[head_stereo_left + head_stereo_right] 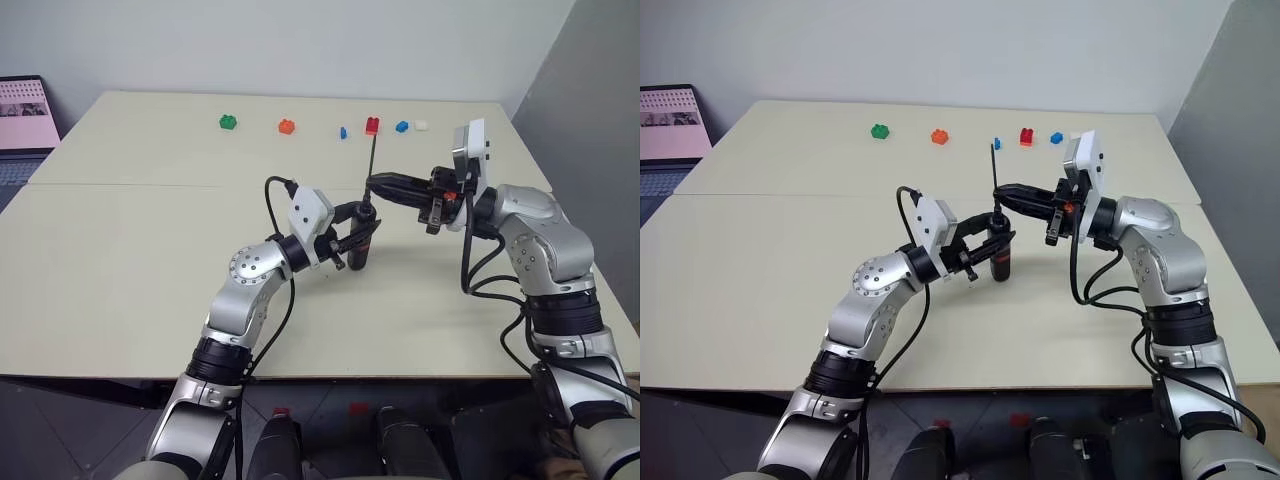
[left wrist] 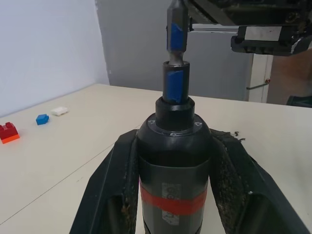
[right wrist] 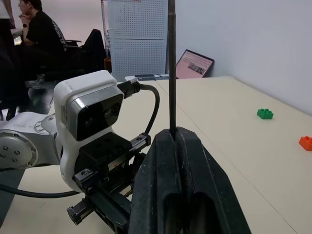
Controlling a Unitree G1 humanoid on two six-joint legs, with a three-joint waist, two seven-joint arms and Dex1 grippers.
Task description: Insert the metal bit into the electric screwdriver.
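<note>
Insertion step, underway. We hold the electric screwdriver [image 1: 364, 245] upright above the table [image 1: 130, 260] in the clamped left gripper [image 1: 360, 228]; our right gripper [image 1: 374, 184] pinches the metal bit [image 1: 372, 165], lower end at the socket. Next, we judge: press straight down, keeping alignment.

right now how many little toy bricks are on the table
6, in a row along the table's far side: green brick, orange brick, small blue brick, red brick, blue brick, white brick. The arms might hide others.
</note>
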